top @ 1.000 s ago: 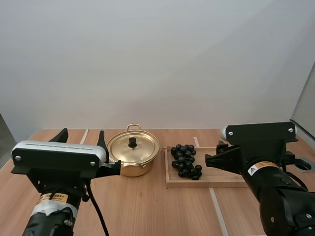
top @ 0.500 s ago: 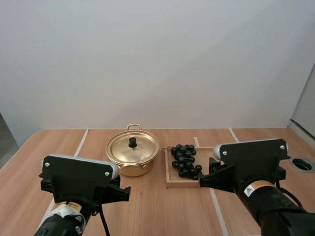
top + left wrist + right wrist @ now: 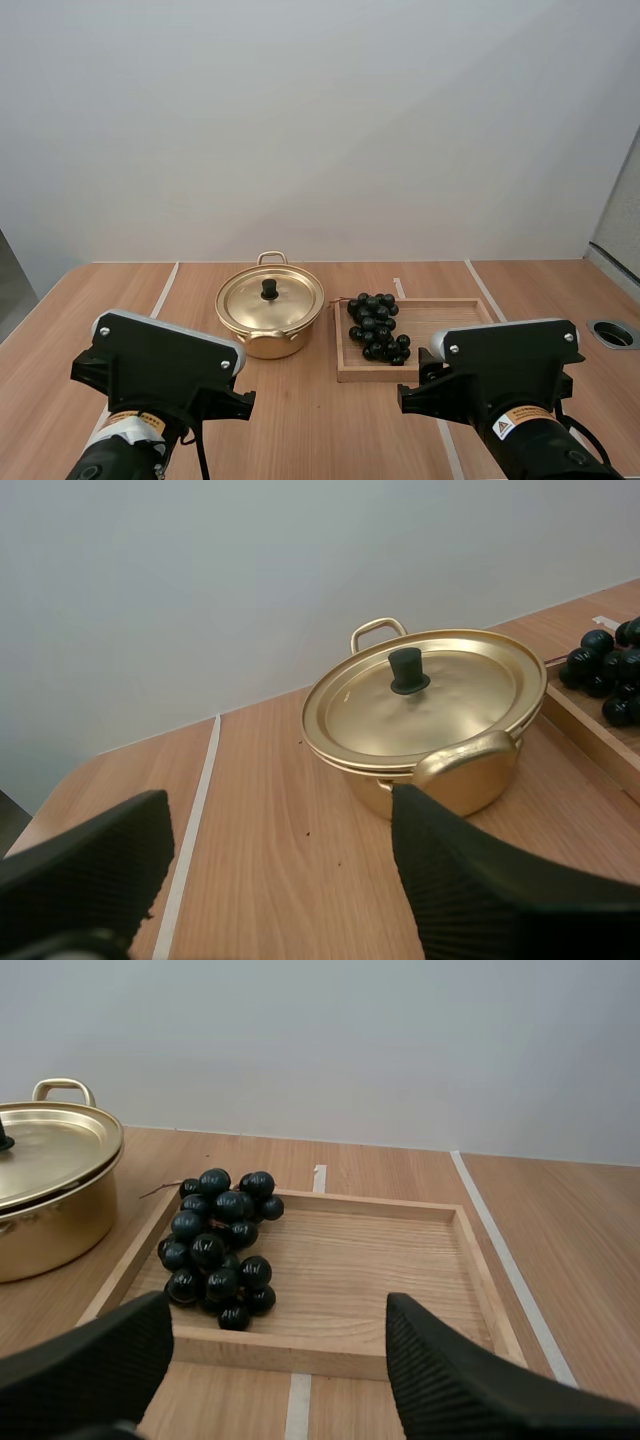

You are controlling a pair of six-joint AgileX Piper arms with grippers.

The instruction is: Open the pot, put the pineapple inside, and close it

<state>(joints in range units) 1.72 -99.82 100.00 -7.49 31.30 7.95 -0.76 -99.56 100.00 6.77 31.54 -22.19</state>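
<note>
Your left tool (image 3: 280,885) gapes empty, the lidded pot (image 3: 425,715) ahead to the right, so that arm's nearer. Grapes (image 3: 218,1250) sit in the tray (image 3: 380,1260) before your right tool (image 3: 280,1360), also spread wide, empty.

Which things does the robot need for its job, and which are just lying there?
For the job: pot, lid, bunch of grapes (the only fruit here), left hand and right hand, both open.
Just lying about: wooden tray under the grapes, table.
</note>
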